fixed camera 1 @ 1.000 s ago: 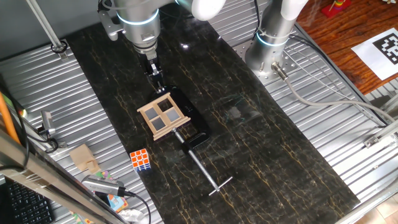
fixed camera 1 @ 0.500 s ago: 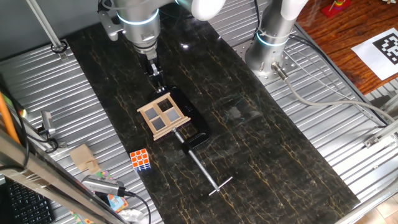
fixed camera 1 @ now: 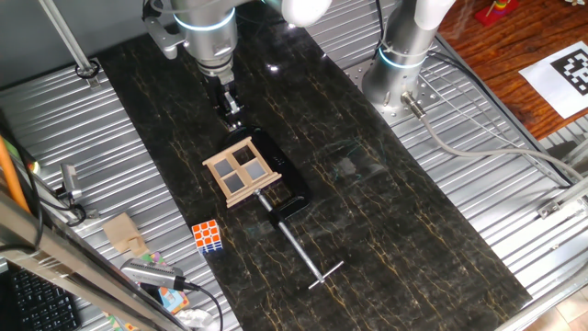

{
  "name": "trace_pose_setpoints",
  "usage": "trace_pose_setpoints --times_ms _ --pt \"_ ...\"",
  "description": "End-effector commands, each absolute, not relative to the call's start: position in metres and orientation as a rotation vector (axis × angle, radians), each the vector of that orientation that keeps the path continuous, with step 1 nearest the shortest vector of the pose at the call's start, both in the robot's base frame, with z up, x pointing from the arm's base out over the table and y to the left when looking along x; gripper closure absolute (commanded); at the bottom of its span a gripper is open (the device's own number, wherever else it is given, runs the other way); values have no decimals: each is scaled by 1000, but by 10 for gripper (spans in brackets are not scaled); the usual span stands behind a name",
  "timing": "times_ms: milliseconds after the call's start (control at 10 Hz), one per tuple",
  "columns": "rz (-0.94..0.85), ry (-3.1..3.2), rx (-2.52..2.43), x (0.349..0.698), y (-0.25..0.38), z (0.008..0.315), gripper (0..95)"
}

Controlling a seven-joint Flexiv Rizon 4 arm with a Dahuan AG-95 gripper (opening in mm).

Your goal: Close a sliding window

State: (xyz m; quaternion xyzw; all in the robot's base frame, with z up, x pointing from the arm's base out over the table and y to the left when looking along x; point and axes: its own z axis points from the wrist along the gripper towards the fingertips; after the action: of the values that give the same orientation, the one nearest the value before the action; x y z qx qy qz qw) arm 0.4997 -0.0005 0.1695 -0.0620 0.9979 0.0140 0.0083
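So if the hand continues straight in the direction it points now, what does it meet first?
Probably the far top edge of the sliding window: the hand points downward just behind the frame. Depth is unclear from this single view, so it could instead reach the dark table just beyond the frame.

Silver-grey arm with glowing blue ring and black jaws.
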Motion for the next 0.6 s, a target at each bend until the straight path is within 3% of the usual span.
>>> trace_pose_setpoints --times_ms 100,600 --pt "46 3120 -191 500 0 169 950" --pt "46 3121 -198 500 0 169 950"
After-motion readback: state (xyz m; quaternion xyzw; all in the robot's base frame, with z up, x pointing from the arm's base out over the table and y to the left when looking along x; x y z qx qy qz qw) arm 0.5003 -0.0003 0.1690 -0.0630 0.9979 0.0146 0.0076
